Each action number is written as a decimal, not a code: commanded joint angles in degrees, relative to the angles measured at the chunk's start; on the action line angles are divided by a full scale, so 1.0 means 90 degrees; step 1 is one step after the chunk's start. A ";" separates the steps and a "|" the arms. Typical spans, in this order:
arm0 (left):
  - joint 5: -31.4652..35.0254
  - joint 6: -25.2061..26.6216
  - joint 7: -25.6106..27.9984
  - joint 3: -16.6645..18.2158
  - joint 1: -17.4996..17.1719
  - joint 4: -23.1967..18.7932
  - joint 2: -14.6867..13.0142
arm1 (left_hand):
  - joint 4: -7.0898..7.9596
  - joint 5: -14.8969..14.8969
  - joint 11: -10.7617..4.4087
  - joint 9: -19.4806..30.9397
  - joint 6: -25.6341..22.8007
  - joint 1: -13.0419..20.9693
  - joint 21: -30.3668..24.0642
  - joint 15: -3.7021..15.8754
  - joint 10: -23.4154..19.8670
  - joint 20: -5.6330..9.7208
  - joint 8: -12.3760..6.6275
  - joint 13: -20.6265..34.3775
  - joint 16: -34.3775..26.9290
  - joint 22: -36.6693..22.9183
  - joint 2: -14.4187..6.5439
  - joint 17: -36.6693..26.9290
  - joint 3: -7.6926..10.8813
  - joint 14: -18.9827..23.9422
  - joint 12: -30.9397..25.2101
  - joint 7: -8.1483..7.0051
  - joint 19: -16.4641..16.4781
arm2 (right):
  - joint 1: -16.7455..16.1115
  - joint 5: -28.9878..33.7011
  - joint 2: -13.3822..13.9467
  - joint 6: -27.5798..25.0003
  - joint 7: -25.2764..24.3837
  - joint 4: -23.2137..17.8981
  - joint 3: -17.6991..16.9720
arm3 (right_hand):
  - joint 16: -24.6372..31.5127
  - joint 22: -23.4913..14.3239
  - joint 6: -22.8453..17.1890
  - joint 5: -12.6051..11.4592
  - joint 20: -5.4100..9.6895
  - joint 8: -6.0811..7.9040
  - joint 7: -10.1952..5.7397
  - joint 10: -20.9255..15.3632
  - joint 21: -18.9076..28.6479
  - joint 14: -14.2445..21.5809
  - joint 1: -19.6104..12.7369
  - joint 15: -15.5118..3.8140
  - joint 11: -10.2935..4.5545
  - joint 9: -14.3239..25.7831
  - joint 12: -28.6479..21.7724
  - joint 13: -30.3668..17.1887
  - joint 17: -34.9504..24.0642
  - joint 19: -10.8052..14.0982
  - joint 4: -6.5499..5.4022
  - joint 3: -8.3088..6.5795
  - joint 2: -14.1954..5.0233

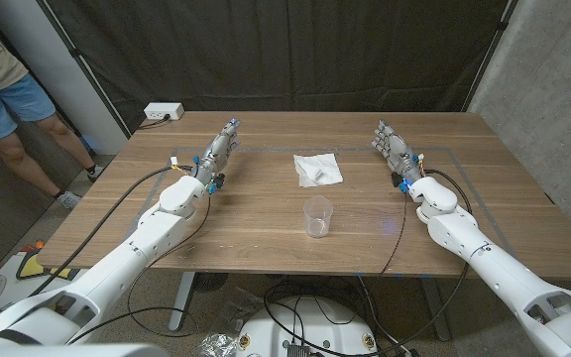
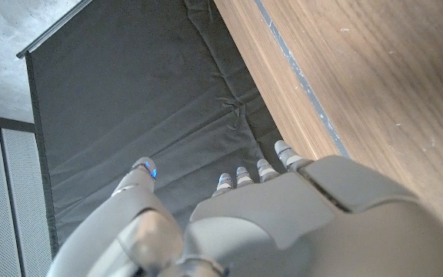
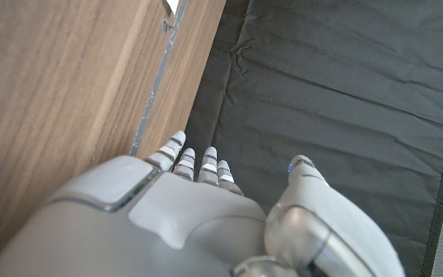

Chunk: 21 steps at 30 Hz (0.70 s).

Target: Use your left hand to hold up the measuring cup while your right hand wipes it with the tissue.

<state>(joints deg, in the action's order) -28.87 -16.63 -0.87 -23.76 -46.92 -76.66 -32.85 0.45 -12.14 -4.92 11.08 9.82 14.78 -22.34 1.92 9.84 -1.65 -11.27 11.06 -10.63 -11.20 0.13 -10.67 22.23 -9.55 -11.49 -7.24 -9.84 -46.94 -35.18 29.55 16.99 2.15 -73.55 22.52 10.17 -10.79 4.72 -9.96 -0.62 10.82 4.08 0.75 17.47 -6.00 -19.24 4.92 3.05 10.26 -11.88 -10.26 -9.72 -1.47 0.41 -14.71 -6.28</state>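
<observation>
- Standing at the far left, beyond the table's corner, a person (image 1: 3,94) in blue shorts stays well apart from the work.
- Lying at table-top height by the black curtain, a white power strip (image 1: 164,112) is at the table's far left corner.
- Held above the far left part of the wooden table (image 1: 246,223), the left hand (image 1: 221,147) holds nothing; its fingers (image 2: 244,175) reach straight toward the curtain, a little apart. I judge it waits there to leave the middle free.
- Standing upright in the middle, nearer to the front edge, the measuring cup (image 1: 318,216) is of clear plastic, small, open end up, and seems empty. Marks on its wall are too small to read. It touches neither hand, so it is not yet lifted.
- Lying just behind the cup, the white tissue (image 1: 317,170) is a crumpled square with a raised fold, apart from the cup.
- Mirroring the other, the right hand (image 1: 394,146) is near the far right part, empty, with its fingers (image 3: 198,161) stretched out. From here it has a short way to the tissue, I think.
- Marking a rectangle on the wood, a thin tape line (image 1: 464,164) runs around the work area.
</observation>
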 commanded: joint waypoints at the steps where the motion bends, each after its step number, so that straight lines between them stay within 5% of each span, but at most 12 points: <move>1: 0.0471 -0.0032 -0.0202 -0.0213 0.0039 -0.0299 -0.0396 | -0.0109 -0.0037 -0.0037 0.0013 0.1666 0.0069 0.0033 -0.0002 0.1236 -0.0038 0.0016 0.0020 -0.0045 -0.0019 0.0176 -0.0015 -0.0023 -0.0759 0.0007 0.0047 -0.0374 | 0.0079 0.0075 0.0013 -0.0109 0.0025 0.0021 0.0060 | 0.0022 -0.0014 0.0034 -0.0019 -0.0040 0.0016 -0.0014 0.0004 -0.0009 -0.0009 -0.0076 0.0043 0.0058 0.0027 -0.0023 -0.0028 -0.0019 -0.0040 0.0039 -0.0010 -0.0005; 11: 0.0897 -0.0375 -0.0553 -0.0357 0.0079 -0.0418 -0.0676 | -0.0467 -0.0166 0.0108 0.0028 0.1782 0.0446 0.0024 -0.0140 0.1162 -0.0187 -0.0013 0.0030 -0.0103 -0.0015 0.0671 -0.0027 -0.0204 -0.0561 -0.0055 0.0284 -0.0218 | 0.0124 0.0332 0.0062 -0.0139 -0.0083 -0.0104 0.0178 | 0.0022 -0.0015 0.0035 -0.0017 -0.0036 0.0014 -0.0022 -0.0014 -0.0018 -0.0008 -0.0074 0.0040 0.0054 0.0027 -0.0027 -0.0029 -0.0019 -0.0033 0.0052 0.0001 0.0008; 21: 0.1064 -0.0487 -0.0561 -0.0295 -0.0136 -0.0775 -0.0920 | -0.0675 -0.0272 0.0176 0.0030 0.1624 0.0714 0.0019 -0.0226 0.0938 -0.0294 -0.0091 0.0034 -0.0173 -0.0015 0.0897 -0.0032 -0.0293 -0.0308 -0.0146 0.0336 -0.0119 | 0.0125 0.0563 0.0081 -0.0180 -0.0202 -0.0266 0.0299 | 0.0025 -0.0015 0.0026 -0.0017 -0.0041 0.0017 -0.0021 -0.0049 -0.0033 0.0000 -0.0066 0.0030 0.0036 0.0027 -0.0036 -0.0029 -0.0019 -0.0025 0.0070 0.0019 0.0030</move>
<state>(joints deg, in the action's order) -21.58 -19.60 -5.12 -26.43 -46.66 -80.81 -38.66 -5.08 -14.21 -3.87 11.07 9.83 20.43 -22.35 0.25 9.83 -3.83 -11.71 11.06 -11.89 -11.20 7.63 -10.81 19.55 -9.73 -12.37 -4.77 -9.73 -45.99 -32.38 29.98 15.75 1.40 -74.60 24.10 10.17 -10.79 4.72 -9.96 -0.61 10.82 4.08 0.55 17.47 -6.00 -19.24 4.91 3.25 10.26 -11.88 -10.26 -9.72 -1.47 0.73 -14.38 -6.28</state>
